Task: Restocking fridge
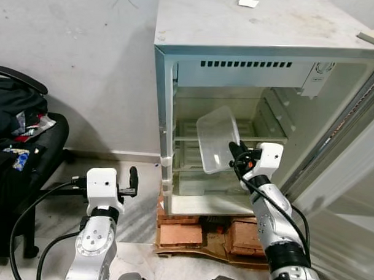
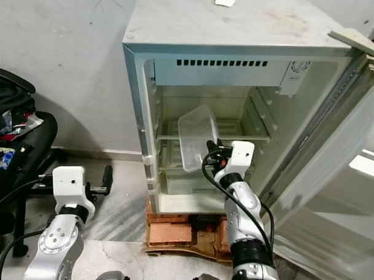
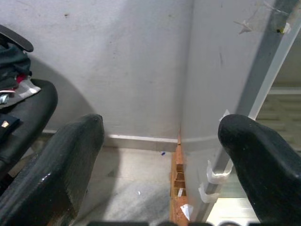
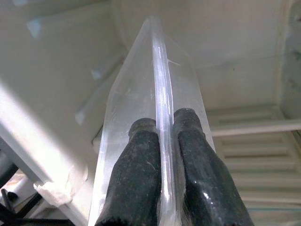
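A clear, empty rectangular plastic container (image 1: 216,137) hangs tilted in the open mouth of the small white fridge (image 1: 252,32), in front of the middle glass shelf (image 1: 193,139) and touching none of the shelves. The right pincer (image 1: 234,153) is clenched on its rim at the lower corner; in the right wrist view the two black fingers (image 4: 141,174) press the thin clear wall (image 4: 160,108) between them, one on each side. The silver right arm (image 1: 270,210) reaches up from below into the fridge opening.

The fridge stands on a low stack of reddish bricks (image 1: 184,229), with its door (image 1: 352,152) swung wide to the robot's right. A small white scrap (image 1: 248,2) lies on the dusty top of the fridge.

The left pincer (image 1: 131,181) is held low beside the fridge's left wall, released, its fingers (image 3: 70,165) spread wide apart and grasping nothing, pointing toward the grey wall (image 1: 73,62) and the floor (image 3: 127,188). Farther left, a black office chair (image 1: 27,147) is piled with dark bags and clutter.
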### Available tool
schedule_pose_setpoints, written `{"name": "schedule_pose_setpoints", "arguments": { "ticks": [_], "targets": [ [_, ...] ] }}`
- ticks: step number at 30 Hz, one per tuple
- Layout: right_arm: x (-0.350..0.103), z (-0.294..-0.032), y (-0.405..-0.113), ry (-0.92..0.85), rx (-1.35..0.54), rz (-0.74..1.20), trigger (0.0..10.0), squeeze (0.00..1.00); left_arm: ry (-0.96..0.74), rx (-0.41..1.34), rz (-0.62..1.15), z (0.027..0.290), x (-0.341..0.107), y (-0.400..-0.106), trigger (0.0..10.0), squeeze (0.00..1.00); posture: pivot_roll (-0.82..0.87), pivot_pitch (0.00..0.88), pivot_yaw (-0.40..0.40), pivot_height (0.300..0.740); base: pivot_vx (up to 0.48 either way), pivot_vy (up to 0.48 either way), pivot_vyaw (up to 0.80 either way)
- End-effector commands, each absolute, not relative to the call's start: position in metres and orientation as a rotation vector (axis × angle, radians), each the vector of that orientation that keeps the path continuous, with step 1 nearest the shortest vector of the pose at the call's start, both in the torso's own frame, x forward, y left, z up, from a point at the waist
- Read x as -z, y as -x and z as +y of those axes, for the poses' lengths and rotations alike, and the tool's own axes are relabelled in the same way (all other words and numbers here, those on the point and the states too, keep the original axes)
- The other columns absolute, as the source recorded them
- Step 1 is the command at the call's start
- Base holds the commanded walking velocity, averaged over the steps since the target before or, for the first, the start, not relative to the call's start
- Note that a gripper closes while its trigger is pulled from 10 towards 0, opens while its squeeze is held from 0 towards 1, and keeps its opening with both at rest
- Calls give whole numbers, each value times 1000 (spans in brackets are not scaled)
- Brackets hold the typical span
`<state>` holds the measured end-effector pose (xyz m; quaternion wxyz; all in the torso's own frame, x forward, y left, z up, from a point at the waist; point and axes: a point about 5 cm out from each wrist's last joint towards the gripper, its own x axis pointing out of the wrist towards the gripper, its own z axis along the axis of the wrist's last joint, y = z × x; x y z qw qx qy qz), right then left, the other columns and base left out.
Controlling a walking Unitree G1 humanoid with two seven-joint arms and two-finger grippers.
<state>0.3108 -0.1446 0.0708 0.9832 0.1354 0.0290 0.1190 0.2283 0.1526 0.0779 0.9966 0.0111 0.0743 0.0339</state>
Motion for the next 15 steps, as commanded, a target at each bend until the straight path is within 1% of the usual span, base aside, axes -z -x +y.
{"name": "schedule_pose_setpoints", "arguments": {
  "ticks": [1,2,3,9,10,11,12,13,15],
  "targets": [
    [-74,-143,-309,-277,-249,57,4745,0,-34,-63,152,153,-76,-229,10000,0,52,15,8,740,0,0,0],
    [-74,-143,-308,-281,-250,58,4745,0,-34,-64,152,153,-76,-229,10000,0,52,15,8,740,0,0,0],
    [-74,-144,-307,-285,-249,58,0,0,-35,-65,154,153,-75,-229,10000,0,50,8,11,740,0,0,0],
    [-76,-149,-298,-286,-236,63,0,0,-46,-71,150,156,-73,-226,10000,0,41,0,13,740,0,0,0],
    [-76,-150,-296,-283,-233,63,2353,0,-50,-73,148,157,-73,-226,10000,0,41,0,13,740,0,0,0],
    [-76,-150,-296,-283,-233,63,2353,0,-50,-73,148,157,-73,-226,10000,0,41,0,13,740,0,0,0],
    [-77,-155,-290,-271,-229,64,10000,0,-69,-88,137,162,-73,-225,10000,0,29,0,16,740,0,0,0],
    [-77,-155,-290,-271,-229,64,10000,0,-69,-88,137,162,-73,-225,10000,0,29,0,16,740,0,0,0],
    [-76,-161,-280,-254,-219,76,10000,0,-99,-94,133,167,-72,-222,10000,0,17,0,25,740,0,0,0]
  ]
}}
